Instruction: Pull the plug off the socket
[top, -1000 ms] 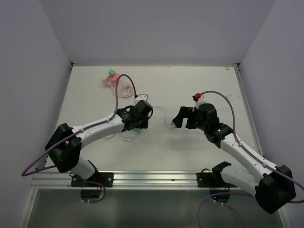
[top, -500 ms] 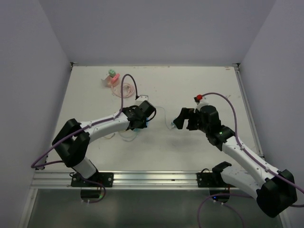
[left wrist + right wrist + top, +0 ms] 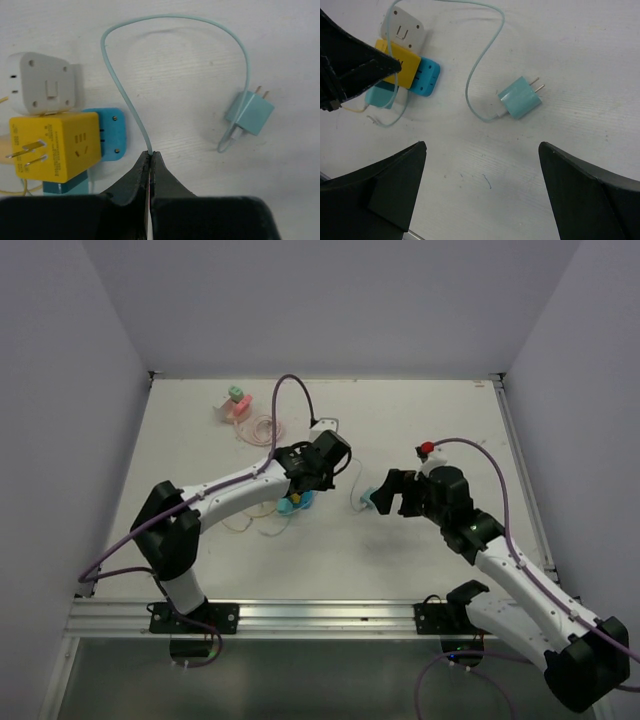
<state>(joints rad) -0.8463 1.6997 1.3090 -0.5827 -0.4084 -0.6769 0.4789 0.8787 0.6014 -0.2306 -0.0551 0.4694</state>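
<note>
A teal plug (image 3: 249, 114) lies on the table with its two prongs bare, apart from any socket; it also shows in the right wrist view (image 3: 520, 97) and the top view (image 3: 364, 503). Its thin teal cable (image 3: 120, 85) loops back to my left gripper (image 3: 150, 154), which is shut on the cable. A blue socket block (image 3: 107, 132) sits to the left, joined to a yellow adapter (image 3: 55, 145) and a white adapter (image 3: 42, 89). My right gripper (image 3: 482, 145) is open wide and empty, hovering just near of the teal plug.
A pink and green block (image 3: 234, 403) with a coil of pale cable (image 3: 262, 427) lies at the far left. Thin yellow and teal wires trail near the socket cluster (image 3: 293, 502). Walls close in the table's back and sides.
My left gripper has moved right and away from me, uncovering the blue and yellow socket cluster. The right gripper has shifted slightly right. The teal plug stays put.
</note>
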